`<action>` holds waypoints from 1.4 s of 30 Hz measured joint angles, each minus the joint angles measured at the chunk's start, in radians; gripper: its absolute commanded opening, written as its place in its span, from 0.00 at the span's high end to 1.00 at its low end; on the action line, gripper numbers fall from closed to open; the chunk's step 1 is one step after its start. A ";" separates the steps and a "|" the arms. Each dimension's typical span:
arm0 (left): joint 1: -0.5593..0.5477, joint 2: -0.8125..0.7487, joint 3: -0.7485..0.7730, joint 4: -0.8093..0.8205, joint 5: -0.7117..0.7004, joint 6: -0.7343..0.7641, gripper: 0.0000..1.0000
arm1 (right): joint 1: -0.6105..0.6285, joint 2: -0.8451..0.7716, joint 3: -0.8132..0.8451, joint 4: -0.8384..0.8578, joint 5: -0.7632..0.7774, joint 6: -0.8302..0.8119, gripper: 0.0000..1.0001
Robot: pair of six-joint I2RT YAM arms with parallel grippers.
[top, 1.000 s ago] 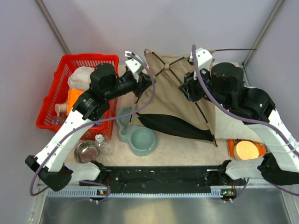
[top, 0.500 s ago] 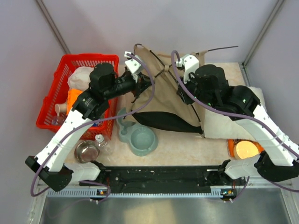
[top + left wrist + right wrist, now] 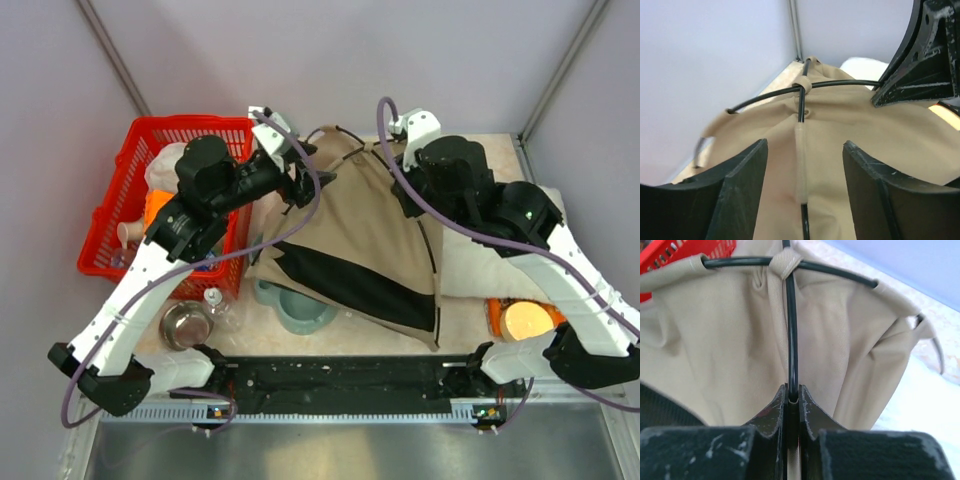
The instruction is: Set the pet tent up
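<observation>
Beige tabletop (image 3: 465, 325) bears a tan fabric pet tent (image 3: 370, 230); right jaws clamp its thin black pole (image 3: 791, 340), left jaws apart, apparently gripping nothing.

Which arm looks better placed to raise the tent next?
The right one, probably. The right gripper is shut on a tent pole near where the poles cross, so it could lift from there. The left gripper is open over the tent, gripping nothing.

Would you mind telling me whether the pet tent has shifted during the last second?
Yes: the pet tent has slid left and nearer, now covering the far part of the unmoved green pet bowl, previously covering less of it.
</observation>
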State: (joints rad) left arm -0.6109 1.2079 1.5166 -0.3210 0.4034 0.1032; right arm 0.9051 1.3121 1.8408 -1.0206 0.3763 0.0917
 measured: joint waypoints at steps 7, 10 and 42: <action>0.000 -0.053 -0.001 0.084 -0.084 -0.020 0.20 | 0.000 -0.009 0.067 -0.005 0.103 0.047 1.00; 0.000 -0.085 -0.019 0.137 -0.140 -0.041 0.19 | 0.000 -0.013 0.063 0.021 0.134 0.060 1.00; 0.000 -0.148 -0.073 0.187 -0.271 -0.232 0.20 | 0.001 0.445 0.476 0.619 0.689 -0.228 1.00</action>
State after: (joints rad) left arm -0.6109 1.0603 1.4433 -0.1341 0.1326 -0.1284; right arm 0.9058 1.7569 2.3169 -0.4015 1.0653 -0.1360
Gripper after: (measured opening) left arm 0.796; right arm 0.040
